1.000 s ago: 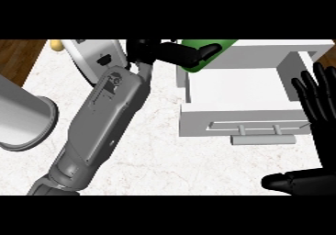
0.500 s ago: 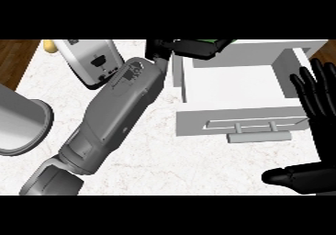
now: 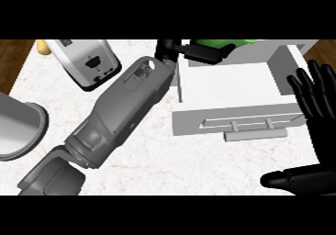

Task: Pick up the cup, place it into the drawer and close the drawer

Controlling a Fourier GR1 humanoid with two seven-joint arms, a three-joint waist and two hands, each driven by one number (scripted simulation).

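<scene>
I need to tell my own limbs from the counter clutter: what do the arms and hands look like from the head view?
The left forearm is a chunky grey casing of jointed segments, with darker recessed panels and small fittings on top. It ends in a black left hand with blocky fingers. The right hand is glossy black all over, with long slender fingers and a thick thumb. No cables or lettering show.

The left forearm was stretched diagonally upward, its left hand (image 3: 198,51) curled shut in a grasp. The right hand (image 3: 321,98) was held open, fingers up.
</scene>
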